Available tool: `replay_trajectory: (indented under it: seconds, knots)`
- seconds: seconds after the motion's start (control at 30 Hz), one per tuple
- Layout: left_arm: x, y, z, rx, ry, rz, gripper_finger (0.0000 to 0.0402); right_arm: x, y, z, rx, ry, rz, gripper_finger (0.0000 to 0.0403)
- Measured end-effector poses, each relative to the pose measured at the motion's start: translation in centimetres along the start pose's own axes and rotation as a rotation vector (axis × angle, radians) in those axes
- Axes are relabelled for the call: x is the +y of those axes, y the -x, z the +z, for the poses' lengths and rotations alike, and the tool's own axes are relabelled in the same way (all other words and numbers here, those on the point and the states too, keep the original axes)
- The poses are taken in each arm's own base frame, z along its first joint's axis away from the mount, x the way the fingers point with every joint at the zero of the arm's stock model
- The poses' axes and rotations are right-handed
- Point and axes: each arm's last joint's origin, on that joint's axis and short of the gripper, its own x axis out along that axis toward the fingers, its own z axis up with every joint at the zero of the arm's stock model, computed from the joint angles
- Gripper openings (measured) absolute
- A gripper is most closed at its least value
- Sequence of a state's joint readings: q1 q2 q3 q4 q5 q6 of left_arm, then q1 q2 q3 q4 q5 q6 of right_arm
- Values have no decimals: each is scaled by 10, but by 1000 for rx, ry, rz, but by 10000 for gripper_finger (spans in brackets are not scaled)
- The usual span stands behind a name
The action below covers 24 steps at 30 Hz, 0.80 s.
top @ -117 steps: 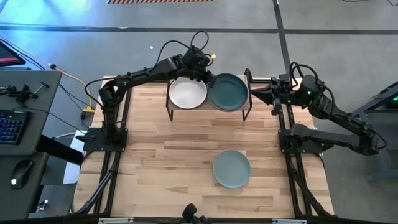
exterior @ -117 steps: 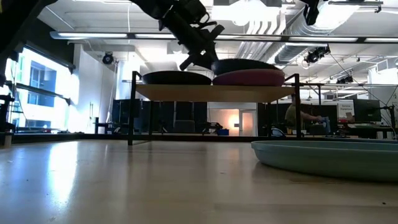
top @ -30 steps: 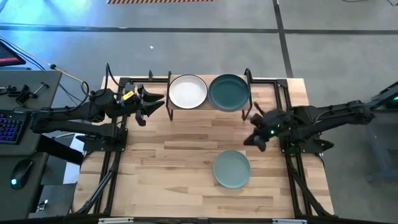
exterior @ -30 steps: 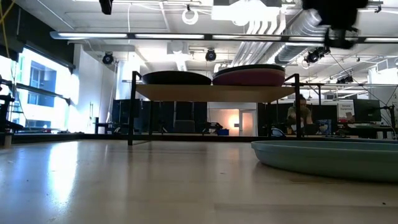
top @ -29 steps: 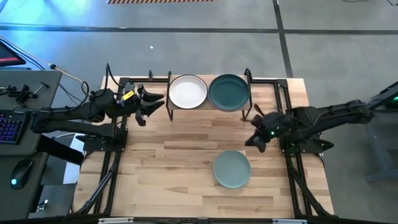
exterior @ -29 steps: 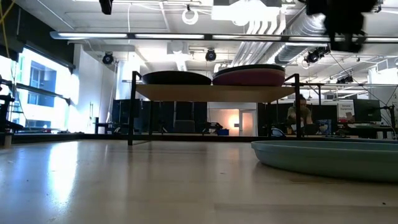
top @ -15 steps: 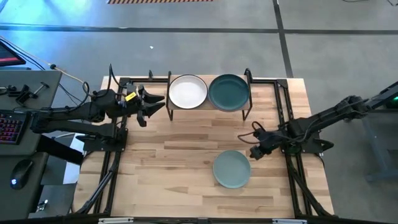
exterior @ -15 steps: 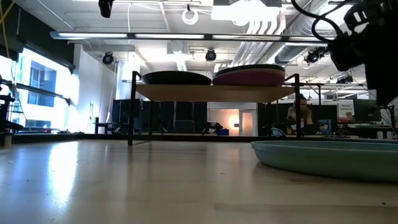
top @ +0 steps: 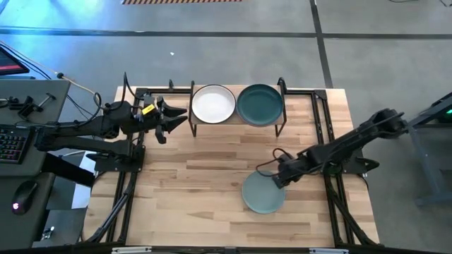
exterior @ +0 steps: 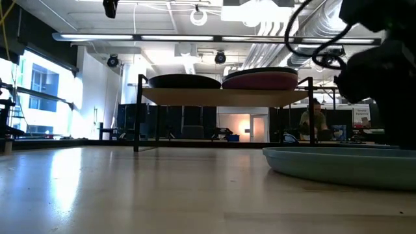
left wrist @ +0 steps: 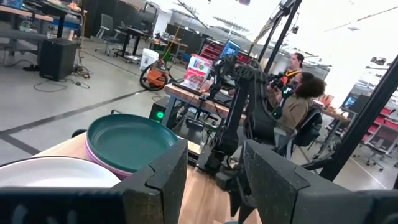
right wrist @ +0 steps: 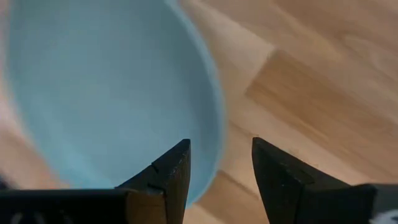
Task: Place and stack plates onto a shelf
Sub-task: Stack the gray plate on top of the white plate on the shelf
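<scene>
A pale blue-green plate [top: 261,194] lies flat on the tabletop toward the near right. My right gripper [top: 275,178] hangs open just above its far right rim [right wrist: 214,124], one finger over the plate and one over bare wood [right wrist: 221,168]. At the far edge stands the shelf [exterior: 224,97]. It carries a cream-white plate [top: 213,104] with a black underside [exterior: 184,81], and a dark teal plate [top: 259,104] on a pinkish one [exterior: 260,81]. My left gripper [top: 182,116] waits open left of the shelf.
Bare wood [top: 205,176] lies between the shelf and the near edge. Black arm frames [top: 127,162] run along both table sides. A keyboard [top: 10,141] sits on a desk left of the table. People [left wrist: 301,93] sit in the room beyond.
My right gripper has swung from beside the shelf's right end toward the table's near edge and left, coming down over the pale plate's far right rim. The plates have kept still, and my left gripper has risen and moved from over the shelf to left of it.
</scene>
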State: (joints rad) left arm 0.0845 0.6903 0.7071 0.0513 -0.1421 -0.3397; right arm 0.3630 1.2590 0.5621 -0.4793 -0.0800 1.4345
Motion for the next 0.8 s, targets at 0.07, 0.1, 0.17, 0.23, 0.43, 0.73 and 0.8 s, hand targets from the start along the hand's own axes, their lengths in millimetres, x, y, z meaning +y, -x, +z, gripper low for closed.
replay_trajectory:
  seconds: [0.07, 0.1, 0.17, 0.23, 0.43, 0.73, 0.8]
  knots:
    - [0, 0, 0, 0, 0, 0, 147, -1, -7, 0, 5, -16, -40, 149]
    - [0, 0, 0, 0, 0, 0, 147, -2, -9, 1, 6, -27, -52, 149]
    - [0, 0, 0, 0, 0, 0, 147, -2, -14, 1, 7, -36, -65, 149]
    - [0, 0, 0, 0, 0, 0, 147, 0, -17, 1, 6, -36, -56, 149]
    - [0, 0, 0, 1, -1, 1, 147, 0, -25, 2, 9, -52, -88, 135]
    - [0, 0, 0, 1, -36, 0, 147, -2, -21, 2, 2, -49, -93, 10]
    - [0, 1, 0, -2, -44, 0, 147, -2, -15, 1, 6, -37, -59, 11]
